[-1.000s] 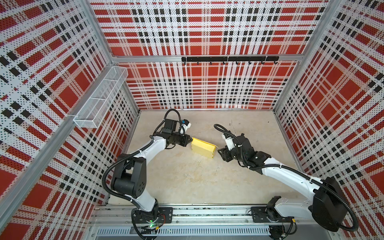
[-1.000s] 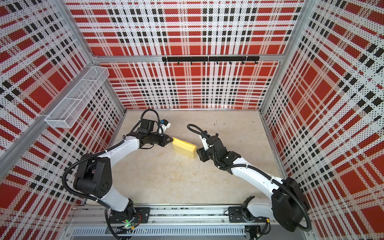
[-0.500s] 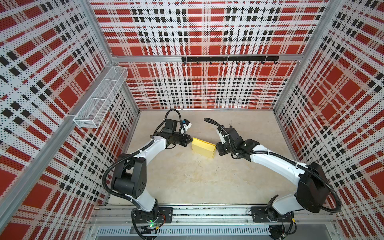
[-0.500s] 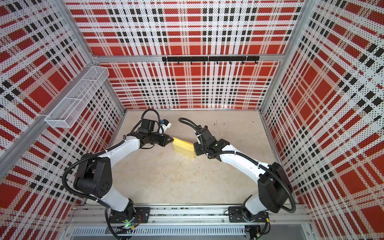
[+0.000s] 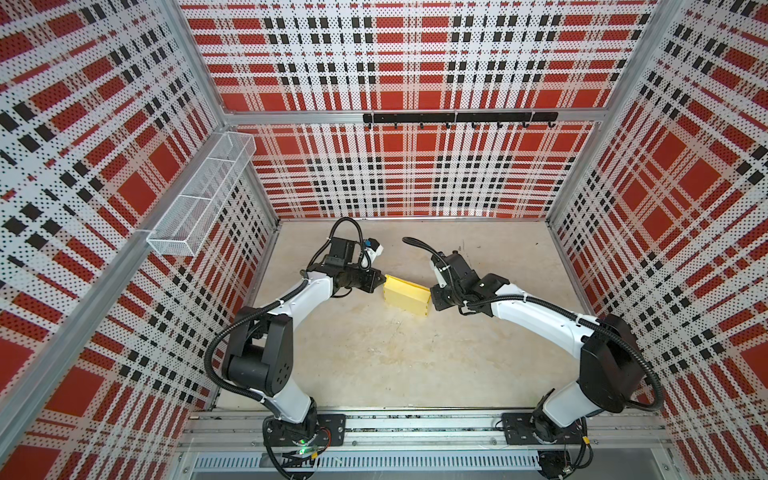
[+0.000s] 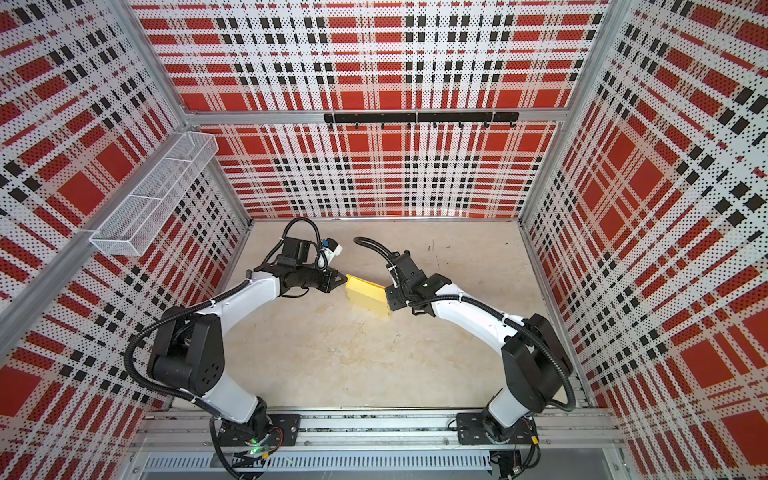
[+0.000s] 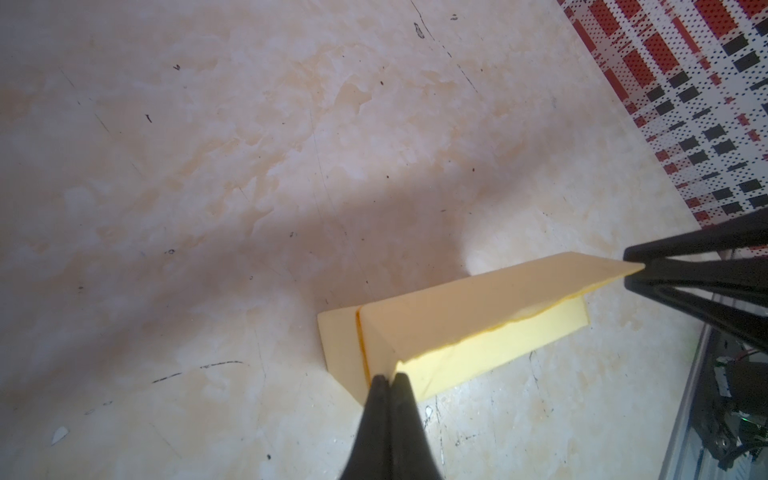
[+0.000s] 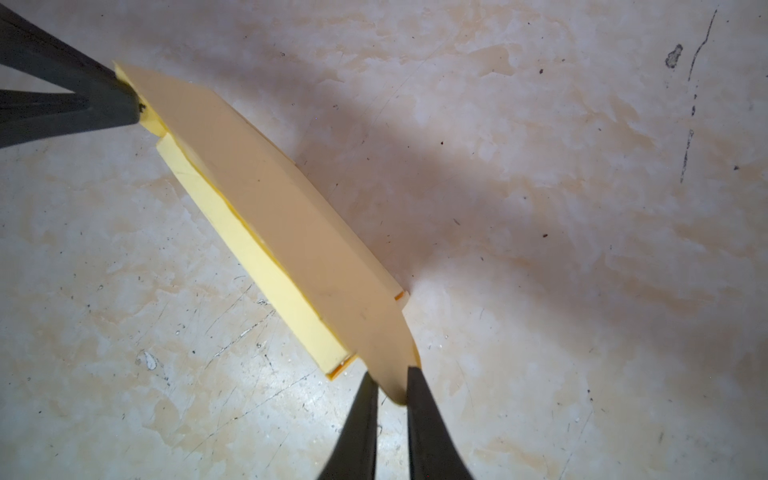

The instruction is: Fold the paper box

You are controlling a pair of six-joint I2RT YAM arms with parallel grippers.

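The pale yellow paper box [image 5: 406, 296] [image 6: 368, 296] lies on the beige table between my two arms in both top views. Its lid flap [image 7: 478, 299] [image 8: 291, 232] stands tilted over the brighter yellow body [image 8: 249, 253]. My left gripper [image 5: 381, 280] [image 6: 344, 279] [image 7: 389, 376] is shut on the flap's corner at the box's left end. At the right end, my right gripper [image 5: 432, 297] [image 6: 388, 299] [image 8: 392, 386] has its jaws narrowed onto the flap's rounded corner. It also shows in the left wrist view as the right gripper [image 7: 631, 270].
A white wire basket [image 5: 199, 199] hangs on the left wall. A black hook rail [image 5: 457, 117] runs along the back wall. Plaid walls close in three sides, and an aluminium rail [image 5: 415, 428] carries both arm bases at the front.
My right gripper has swung left to the box's right end and its jaws have narrowed onto the flap corner. The left gripper has kept its hold without moving.
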